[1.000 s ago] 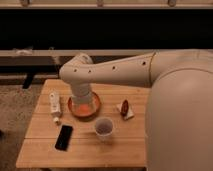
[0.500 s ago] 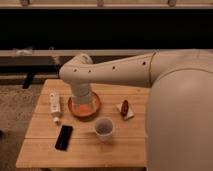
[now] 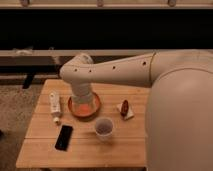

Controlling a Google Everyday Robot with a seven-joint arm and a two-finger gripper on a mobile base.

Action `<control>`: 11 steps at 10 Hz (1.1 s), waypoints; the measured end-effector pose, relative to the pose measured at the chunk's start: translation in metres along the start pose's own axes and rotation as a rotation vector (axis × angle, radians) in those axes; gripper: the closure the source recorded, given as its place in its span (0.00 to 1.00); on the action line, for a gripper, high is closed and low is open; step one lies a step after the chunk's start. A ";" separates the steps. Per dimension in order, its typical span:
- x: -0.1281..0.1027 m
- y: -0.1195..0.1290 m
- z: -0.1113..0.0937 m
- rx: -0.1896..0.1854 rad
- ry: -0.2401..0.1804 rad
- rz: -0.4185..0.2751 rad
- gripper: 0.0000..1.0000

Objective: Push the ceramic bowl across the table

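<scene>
Evidently the gripper (image 3: 83, 103) hangs well above the ceramic bowl (image 3: 94, 109), hidden under the arm's cream wrist, so whether it is released or clenched I cannot tell. Nothing has shifted over the last second: the bowl stays near the middle of the table (image 3: 115, 145), with the white cup (image 3: 104, 128) just in front of it, the black phone (image 3: 63, 137) further front-left of it and a white bottle (image 3: 54, 106) lying just to its left. I judge the push has not started, so the whole traverse remains
</scene>
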 end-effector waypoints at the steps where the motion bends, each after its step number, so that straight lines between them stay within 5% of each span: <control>1: -0.010 -0.003 0.002 -0.003 -0.006 -0.005 0.35; 6: -0.092 -0.031 0.034 -0.043 0.000 -0.028 0.35; 11: -0.110 -0.025 0.089 -0.074 0.077 -0.038 0.35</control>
